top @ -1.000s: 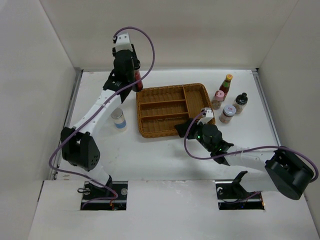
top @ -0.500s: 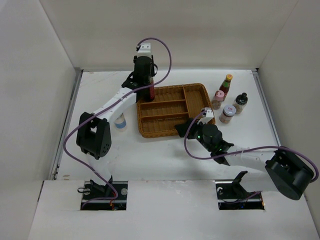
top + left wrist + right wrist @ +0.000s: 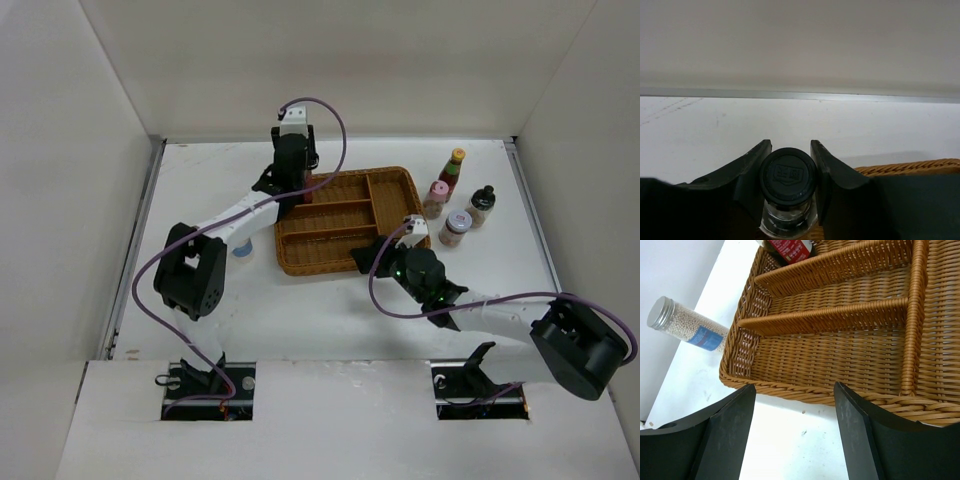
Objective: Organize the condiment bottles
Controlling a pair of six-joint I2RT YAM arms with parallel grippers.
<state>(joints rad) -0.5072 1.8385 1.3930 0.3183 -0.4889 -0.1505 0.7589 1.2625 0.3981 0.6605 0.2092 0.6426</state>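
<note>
Wicker tray (image 3: 340, 268) sits on the worktop (image 3: 330, 320); the left tool (image 3: 790, 152) clamps a black-capped bottle (image 3: 788, 175) at its 11 o'clock compartment. Placing seems underway: next, settle it upright and release. The right tool (image 3: 794, 405) gapes empty at the tray's 5 o'clock corner, a blue-labelled jar (image 3: 687, 327) at 9 o'clock; neither obstructs.

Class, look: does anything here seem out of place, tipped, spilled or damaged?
Nothing spilled or damaged. Only the blue-labelled jar sits alone left of the wicker tray, apart from the four bottles at its right.
</note>
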